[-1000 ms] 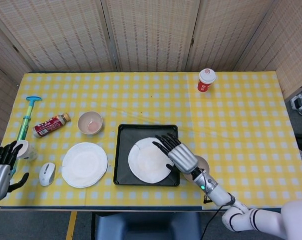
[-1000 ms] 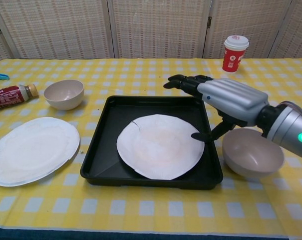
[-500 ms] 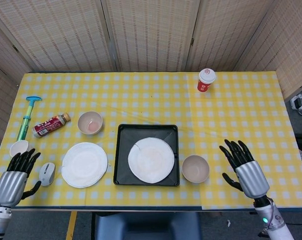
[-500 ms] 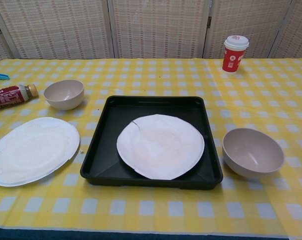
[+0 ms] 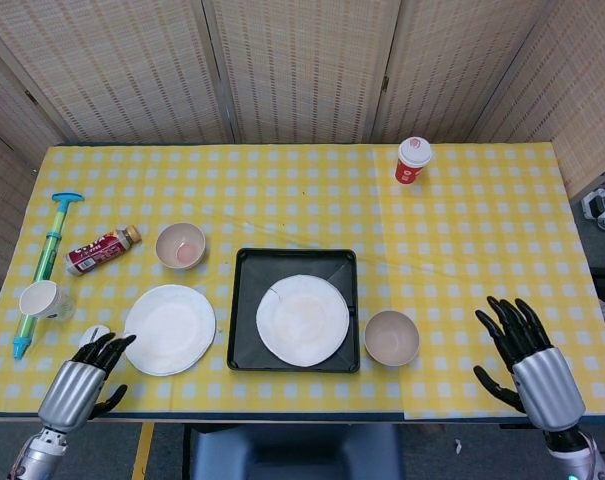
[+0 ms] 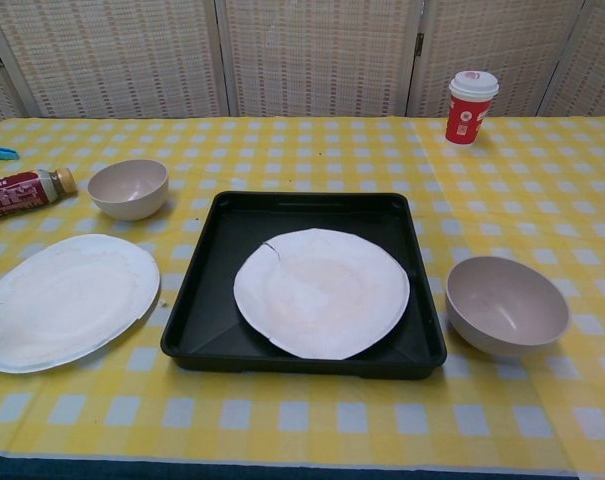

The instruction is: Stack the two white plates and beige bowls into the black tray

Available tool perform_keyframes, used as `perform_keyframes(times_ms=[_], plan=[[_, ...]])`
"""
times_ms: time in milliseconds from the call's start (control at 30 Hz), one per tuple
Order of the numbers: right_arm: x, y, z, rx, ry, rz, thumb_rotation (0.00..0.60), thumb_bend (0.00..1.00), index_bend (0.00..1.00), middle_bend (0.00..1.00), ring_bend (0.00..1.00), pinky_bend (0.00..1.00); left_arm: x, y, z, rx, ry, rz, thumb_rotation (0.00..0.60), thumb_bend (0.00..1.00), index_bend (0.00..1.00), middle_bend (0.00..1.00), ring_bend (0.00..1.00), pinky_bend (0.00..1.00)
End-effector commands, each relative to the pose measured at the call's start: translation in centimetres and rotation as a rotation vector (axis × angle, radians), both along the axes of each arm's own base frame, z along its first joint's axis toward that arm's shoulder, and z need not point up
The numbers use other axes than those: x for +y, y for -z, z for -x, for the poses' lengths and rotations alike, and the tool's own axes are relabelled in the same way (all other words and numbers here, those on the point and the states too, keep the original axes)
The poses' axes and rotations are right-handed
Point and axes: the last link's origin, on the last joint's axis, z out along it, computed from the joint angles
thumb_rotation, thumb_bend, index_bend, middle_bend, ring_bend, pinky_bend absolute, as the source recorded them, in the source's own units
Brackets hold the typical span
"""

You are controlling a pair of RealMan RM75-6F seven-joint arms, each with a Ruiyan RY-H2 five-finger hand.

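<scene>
Black tray [image 5: 244, 310], head view: it sits near the table's front edge, at mid-width, with one white plate [image 5: 302, 319] lying flat inside it, toward the tray's front. The second plate [image 5: 169, 328] lies on the yellow checked cloth [image 5: 462, 230] just left of the tray, apart from it. One beige bowl [image 5: 391, 337] stands just beside the tray's right wall; the other bowl [image 5: 181, 245] stands behind the second plate. The left hand [image 5: 82, 378] hovers at the front-left corner of the table, fingers spread, holding nothing, over a white mouse [image 5: 94, 333] that it partly hides. The right hand [image 5: 527, 352] hovers near the front-right corner, fingers likewise apart and empty, well clear of the near bowl. A bottle [image 5: 101, 249], a pump [image 5: 47, 252] and a small cup [image 5: 39, 299] lie along the left edge; a red cup [image 5: 414, 160] stands toward the back.

Chest view: neither hand shows. The trayed plate [image 6: 322, 292] has a nick at its back-left rim; the loose plate [image 6: 62, 298] lies flat on the cloth, its rim thin.

Judgement: the step in hand is probably fetching the loose plate with the left hand. Its low rim offers little purchase, so fingers should slide under the edge farthest from the tray, lift level, and lower it centred on the trayed plate, so the bowls later seat squarely.
</scene>
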Motion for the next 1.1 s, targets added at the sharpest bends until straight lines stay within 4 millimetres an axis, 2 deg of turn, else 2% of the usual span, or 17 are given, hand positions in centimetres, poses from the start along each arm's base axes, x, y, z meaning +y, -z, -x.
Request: perform_keyframes(times_ms=[33,133,267,333,433,633,900,1100], plan=[[-0.3,0.1,0.1,0.003,0.009,-0.002,0.600,0.30,0.00,0.00,0.00,0.00,0.8,1.4,-0.1,-0.019,0.062,-0.032,0.600,0.34,0.26,0.47,0.36,0.54],[-0.7,0.2,0.3,0.005,0.024,-0.014,0.600,0.30,0.00,0.00,0.00,0.00,1.2,2.2,0.2,-0.024,0.089,-0.055,0.600,0.33,0.34,0.65,0.54,0.73],[-0.9,0.4,0.3,0.014,0.033,-0.018,0.600,0.30,0.00,0.00,0.00,0.00,1.2,3.3,0.1,-0.027,0.145,-0.099,0.600,0.31,0.40,0.84,0.72,0.91],[-1.0,0.4,0.3,0.019,0.035,-0.015,0.600,0.30,0.00,0.00,0.00,0.00,1.0,4.0,0.0,-0.049,0.156,-0.097,0.600,0.29,0.41,0.91,0.80,0.98],[-1.2,0.7,0.4,0.022,0.040,-0.020,0.600,0.30,0.00,0.00,0.00,0.00,0.8,4.9,0.0,-0.066,0.152,-0.088,0.600,0.28,0.43,0.99,0.90,1.00],[-1.4,0.8,0.4,0.022,0.044,-0.025,0.600,0.30,0.00,0.00,0.00,0.00,0.5,6.2,0.3,-0.028,0.116,-0.093,0.600,0.26,0.49,1.00,0.97,1.00],[-1.3,1.0,0.4,0.027,0.045,-0.038,0.600,0.30,0.00,0.00,0.00,0.00,0.4,8.4,0.5,-0.007,0.104,-0.102,0.600,0.25,0.59,1.00,1.00,1.00],[-1.3,0.9,0.4,0.025,0.043,-0.038,0.600,0.30,0.00,0.00,0.00,0.00,1.0,9.2,0.8,0.013,0.092,-0.088,0.600,0.27,0.58,1.00,1.00,1.00]])
